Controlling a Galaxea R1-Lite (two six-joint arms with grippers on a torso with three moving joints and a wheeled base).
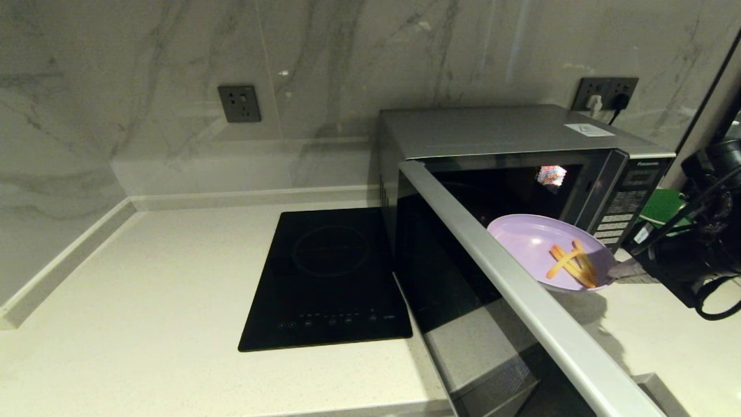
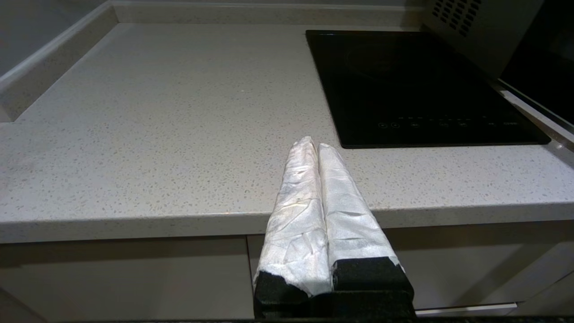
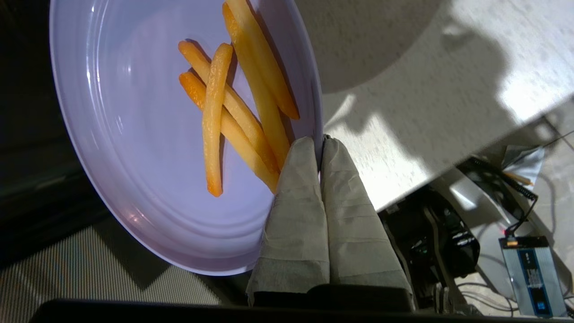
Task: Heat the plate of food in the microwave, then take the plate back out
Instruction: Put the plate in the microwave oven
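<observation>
The silver-grey microwave (image 1: 509,136) stands at the back right with its dark glass door (image 1: 521,301) swung wide open toward me. The lavender plate of food (image 1: 535,243) with orange-yellow sticks (image 1: 573,265) hangs in the air just outside the dark cavity, above the counter. My right gripper (image 1: 615,272) is shut on the plate's near rim (image 3: 319,134), one finger above the rim and one below. My left gripper (image 2: 313,144) is shut on nothing, low before the counter's front edge, out of the head view.
A flat black induction cooktop (image 1: 327,278) lies left of the microwave. The open door juts far out over the counter's front. A green tray (image 1: 666,205) sits behind the right arm. Wall sockets (image 1: 605,92) with plugs are behind the microwave.
</observation>
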